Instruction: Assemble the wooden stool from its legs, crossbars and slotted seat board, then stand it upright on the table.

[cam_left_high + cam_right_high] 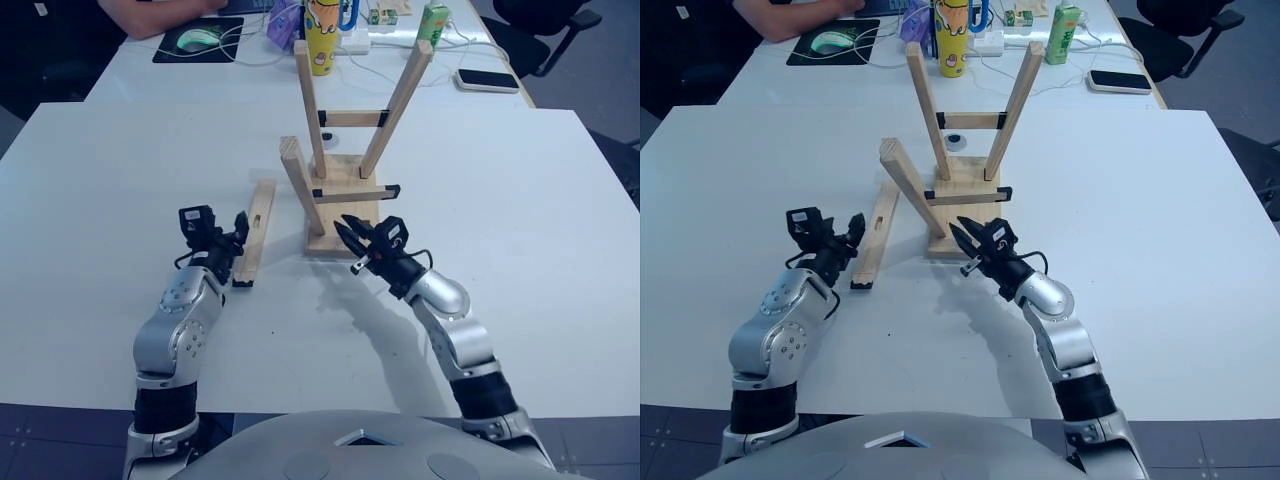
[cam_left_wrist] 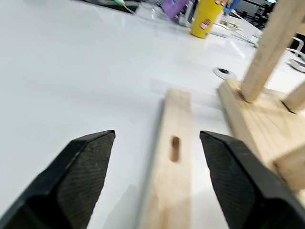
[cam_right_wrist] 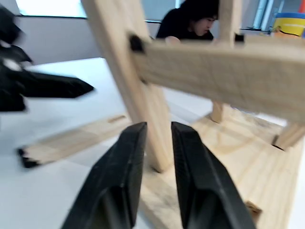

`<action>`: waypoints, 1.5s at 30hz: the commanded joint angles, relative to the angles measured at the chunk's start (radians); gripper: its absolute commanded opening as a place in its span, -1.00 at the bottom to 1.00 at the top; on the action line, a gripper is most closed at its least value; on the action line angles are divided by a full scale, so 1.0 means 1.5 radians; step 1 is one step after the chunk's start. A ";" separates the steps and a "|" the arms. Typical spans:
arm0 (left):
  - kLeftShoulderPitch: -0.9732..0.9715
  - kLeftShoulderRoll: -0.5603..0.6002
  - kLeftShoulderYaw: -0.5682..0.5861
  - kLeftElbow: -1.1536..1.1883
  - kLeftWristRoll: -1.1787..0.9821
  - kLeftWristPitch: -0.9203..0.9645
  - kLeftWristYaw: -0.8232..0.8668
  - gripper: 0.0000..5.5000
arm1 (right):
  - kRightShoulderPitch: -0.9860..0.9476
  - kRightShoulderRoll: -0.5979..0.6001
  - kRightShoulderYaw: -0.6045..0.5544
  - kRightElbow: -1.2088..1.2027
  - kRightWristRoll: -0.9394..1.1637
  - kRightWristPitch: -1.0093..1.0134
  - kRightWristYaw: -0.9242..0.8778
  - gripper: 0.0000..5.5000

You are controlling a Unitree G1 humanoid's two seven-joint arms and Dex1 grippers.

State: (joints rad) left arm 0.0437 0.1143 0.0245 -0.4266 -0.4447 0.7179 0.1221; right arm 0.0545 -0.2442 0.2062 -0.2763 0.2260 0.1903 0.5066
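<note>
White table (image 1: 520, 200), loose leg (image 1: 256, 228) just beside left gripper (image 1: 222, 232), fingers (image 2: 86, 162) spread.

Upturned stool (image 1: 345, 170), loose leg (image 1: 258, 218) beside left end effector (image 1: 232, 232)

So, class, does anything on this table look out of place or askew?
Yes. One leg lies flat on the table, beside the upturned stool, whose near right corner has none; the near crossbar ends in air.
</note>
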 commanded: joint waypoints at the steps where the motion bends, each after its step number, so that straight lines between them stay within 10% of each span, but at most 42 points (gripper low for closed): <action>1: 0.004 0.002 -0.006 -0.011 0.003 0.044 -0.010 0.43 | 0.030 -0.030 -0.043 -0.036 0.014 0.051 -0.014 -0.36; 10: -0.005 0.042 -0.051 0.023 0.060 0.139 -0.030 0.43 | 0.016 -0.060 -0.146 0.088 -0.017 0.028 -0.064 -0.29; 27: -0.035 0.042 -0.027 0.098 0.122 0.112 -0.070 0.43 | -0.018 -0.027 -0.016 0.182 -0.122 0.030 -0.076 -0.29; 35: -0.041 0.047 -0.009 0.122 0.134 0.104 -0.085 0.00 | -0.045 -0.026 -0.064 0.223 -0.116 0.026 -0.101 -0.27; 45: -0.171 0.027 0.117 0.056 0.122 -0.223 -0.091 -0.25 | -0.105 0.007 -0.180 0.282 -0.073 0.004 -0.175 -0.27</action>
State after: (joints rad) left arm -0.1316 0.1610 0.1612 -0.2728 -0.2317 0.4968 0.0119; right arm -0.0667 -0.2465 -0.0288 0.1191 0.1071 0.2184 0.2825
